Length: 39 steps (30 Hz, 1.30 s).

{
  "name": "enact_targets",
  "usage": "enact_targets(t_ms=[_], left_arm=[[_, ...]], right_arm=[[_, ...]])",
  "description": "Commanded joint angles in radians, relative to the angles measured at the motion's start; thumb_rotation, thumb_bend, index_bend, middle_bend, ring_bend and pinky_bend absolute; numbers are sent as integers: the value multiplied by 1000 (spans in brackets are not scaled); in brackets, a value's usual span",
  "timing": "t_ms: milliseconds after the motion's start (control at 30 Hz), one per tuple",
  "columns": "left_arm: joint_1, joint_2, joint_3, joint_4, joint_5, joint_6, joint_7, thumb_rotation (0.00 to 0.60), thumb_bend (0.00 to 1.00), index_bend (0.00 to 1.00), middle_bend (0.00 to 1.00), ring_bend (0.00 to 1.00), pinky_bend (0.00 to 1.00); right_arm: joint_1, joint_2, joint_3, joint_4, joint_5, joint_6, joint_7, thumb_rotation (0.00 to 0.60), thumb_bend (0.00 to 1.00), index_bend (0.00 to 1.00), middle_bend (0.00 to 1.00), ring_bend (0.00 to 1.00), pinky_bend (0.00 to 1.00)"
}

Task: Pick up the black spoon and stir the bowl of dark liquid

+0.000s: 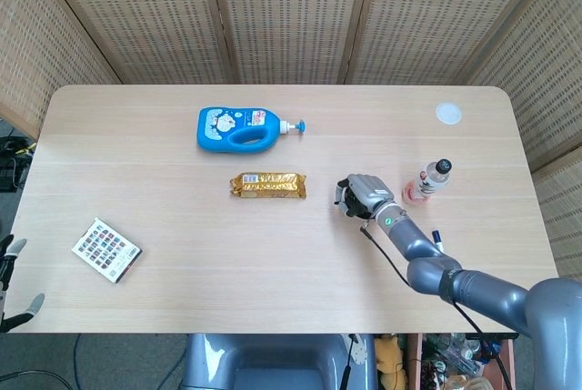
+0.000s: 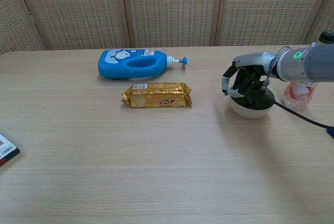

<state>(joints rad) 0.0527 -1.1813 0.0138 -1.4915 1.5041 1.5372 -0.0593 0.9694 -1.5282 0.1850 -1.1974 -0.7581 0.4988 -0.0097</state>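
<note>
Apparently, stage: the right hand point(image 2: 244, 82) is working over the bowl point(image 2: 251, 106), so I am judging the pick-up as done and the stirring as under way, though the spoon itself is not showing plainly in either view.
Spoon: I am guessing it is somewhere under the curled fingers; a dark shape is dipping from the hand into the bowl, but I cannot tell it from the hand's own dark parts.
Bowl: it is sitting on the table point(image 2: 156, 166), right of the gold snack packet point(image 2: 157, 95) and just beside the pink-labelled bottle point(image 2: 298, 91); dark liquid is showing inside its white wall.
Still to do: going by the task, the stirring is looking unfinished, and nothing is showing how long it is needing to go on.
Right fingers: they point(image 2: 227, 84) are curling downward and inward, close together, over the bowl's left rim; they are looking closed around something, but whether that is the spoon's handle I cannot tell.
Contact: the hand is hanging right at the rim, and I cannot tell whether it is touching the bowl.
Left hand: only pale fingertips point(image 1: 11, 254) are peeking in at the lower left edge of the head view, well apart from the table things, holding nothing that I am seeing.
</note>
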Motion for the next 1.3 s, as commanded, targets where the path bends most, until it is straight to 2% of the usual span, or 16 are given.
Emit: enact_targets(t_ms=[33,133,233,400,667,800,867,967,1033,1167,1300], left_arm=[[-1,-1,-1,-1,2,0,0,600,293,0,0,0,0],[-1,0,0,-2,4,2,-1,600,294,0,0,0,0],[0,1,0,-3,3,4,-2,600,294,0,0,0,0],[2,3,1,-4,5,7,-3,600,293,0,0,0,0],[4,4,0,-4,7,12,-5,600,294,0,0,0,0],[5,7,-1,-3,5,14,-5,600,293,0,0,0,0],[5,8,-3,-3,5,17,-5,600,293,0,0,0,0],[5,8,-4,-2,5,17,-6,600,293,0,0,0,0],[1,7,-5,-1,7,15,-4,600,294,0,0,0,0],[-4,5,-10,0,14,19,1,600,294,0,0,0,0],[-8,1,-18,3,19,31,9,600,294,0,0,0,0]], right_arm=[[-10,13,-5,-20,1,20,-3,600,507,617,957,981,1000],[-18,19,-4,-34,-1,41,-2,600,251,546,957,981,1000],[-23,26,2,-47,-2,56,1,600,102,473,956,981,1000],[-34,41,15,-79,-13,81,11,600,16,436,956,981,1000],[-61,73,39,-160,-49,134,33,600,3,404,939,981,1000],[-88,103,51,-224,-89,178,50,600,12,404,855,976,1000],[-113,124,49,-266,-132,222,53,600,51,404,801,942,1000],[-157,148,46,-325,-190,298,67,600,196,404,726,849,994],[-221,179,29,-395,-257,426,50,600,255,404,676,774,965],[-306,205,-4,-472,-328,587,-2,600,281,406,608,678,886],[-392,212,-45,-499,-406,752,-83,600,295,414,548,591,808]])
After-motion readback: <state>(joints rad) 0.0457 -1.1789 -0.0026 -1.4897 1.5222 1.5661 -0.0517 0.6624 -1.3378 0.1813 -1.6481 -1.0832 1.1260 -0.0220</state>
